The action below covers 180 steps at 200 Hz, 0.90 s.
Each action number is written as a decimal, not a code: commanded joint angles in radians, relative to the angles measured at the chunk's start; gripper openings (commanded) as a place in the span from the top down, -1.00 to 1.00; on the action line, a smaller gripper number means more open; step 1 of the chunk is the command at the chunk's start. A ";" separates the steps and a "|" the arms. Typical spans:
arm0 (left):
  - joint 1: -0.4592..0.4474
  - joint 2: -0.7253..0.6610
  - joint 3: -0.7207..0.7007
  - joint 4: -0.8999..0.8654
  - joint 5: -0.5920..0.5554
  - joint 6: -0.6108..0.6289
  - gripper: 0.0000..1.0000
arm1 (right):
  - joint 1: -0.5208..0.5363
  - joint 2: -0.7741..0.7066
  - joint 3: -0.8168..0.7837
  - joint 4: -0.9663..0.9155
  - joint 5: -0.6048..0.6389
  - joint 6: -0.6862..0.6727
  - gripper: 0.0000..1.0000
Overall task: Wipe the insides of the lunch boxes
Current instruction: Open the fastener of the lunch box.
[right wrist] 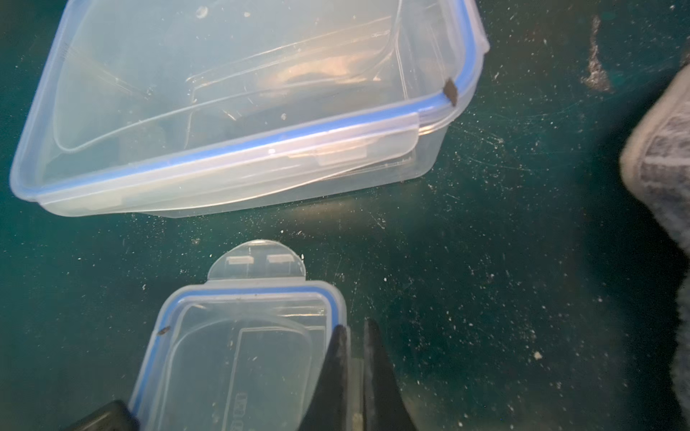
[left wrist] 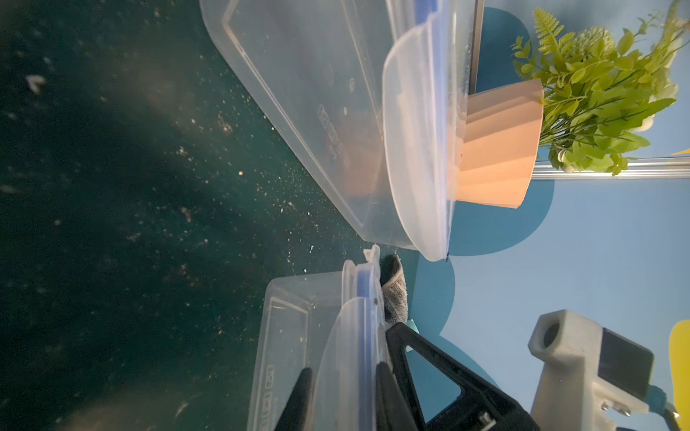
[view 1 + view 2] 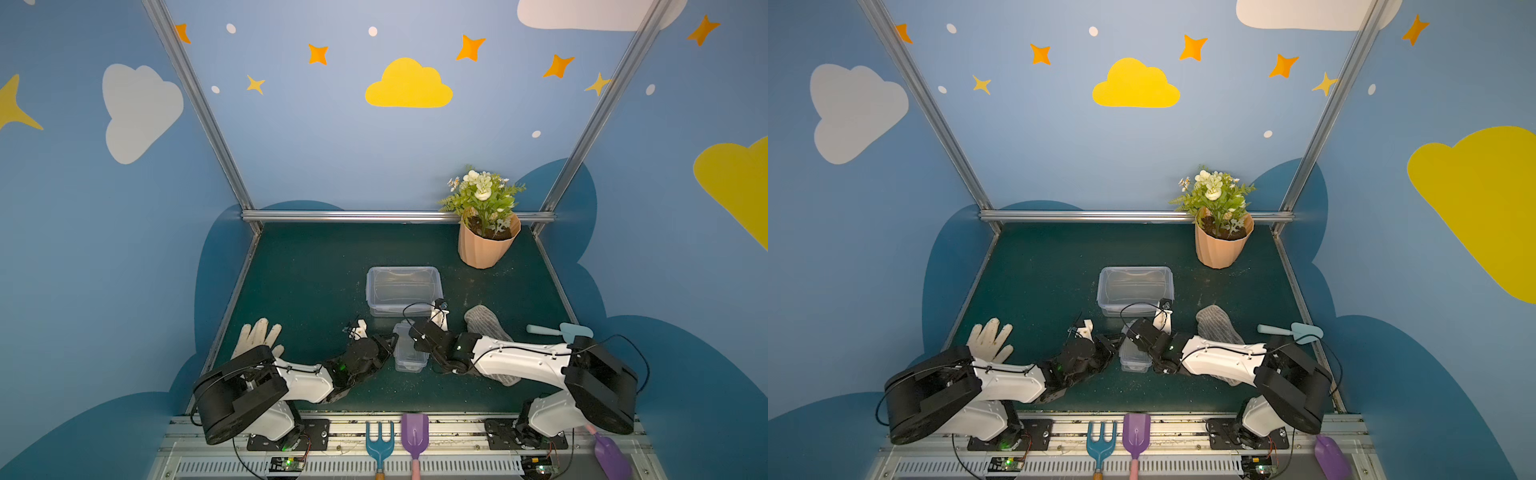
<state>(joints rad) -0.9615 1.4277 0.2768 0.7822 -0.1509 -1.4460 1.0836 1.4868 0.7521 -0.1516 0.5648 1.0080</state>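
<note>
The large lunch box [image 3: 403, 291] [image 1: 231, 112] stands mid-table with a blue-trimmed lid [image 1: 261, 145] lying askew on it. In front of it sits the small lunch box [image 3: 409, 353] [image 1: 231, 365], which also carries its blue-trimmed lid [image 1: 239, 294], the end clip flipped open. My left gripper [image 2: 341, 392] [image 3: 390, 344] is shut on that small lid's edge and clip from the left side. On the box's right side, my right gripper [image 1: 354, 354] [image 3: 410, 334] is shut on the thin side clip. The grey striped cloth [image 3: 486, 322] [image 1: 661, 168] lies partly under the right arm.
A peach flower pot [image 3: 488, 245] stands at the back right. A white glove [image 3: 257, 336] lies at the left and a teal trowel [image 3: 561, 331] at the right edge. A blue fork [image 3: 379, 444] and a purple shovel [image 3: 414, 436] rest on the front rail. Crumbs dot the green mat [image 3: 311, 270].
</note>
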 commanded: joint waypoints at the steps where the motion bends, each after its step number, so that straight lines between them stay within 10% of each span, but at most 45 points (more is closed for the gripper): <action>1: -0.005 0.023 -0.011 -0.178 0.103 0.047 0.92 | 0.022 0.018 0.019 -0.050 -0.027 -0.012 1.00; 180: 0.076 0.005 0.114 -0.500 0.343 0.265 0.92 | 0.033 0.020 0.087 -0.055 0.073 -0.104 1.00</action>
<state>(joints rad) -0.8730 1.4078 0.3996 0.5411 0.0715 -1.2728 1.0981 1.4982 0.7876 -0.2527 0.6434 0.9325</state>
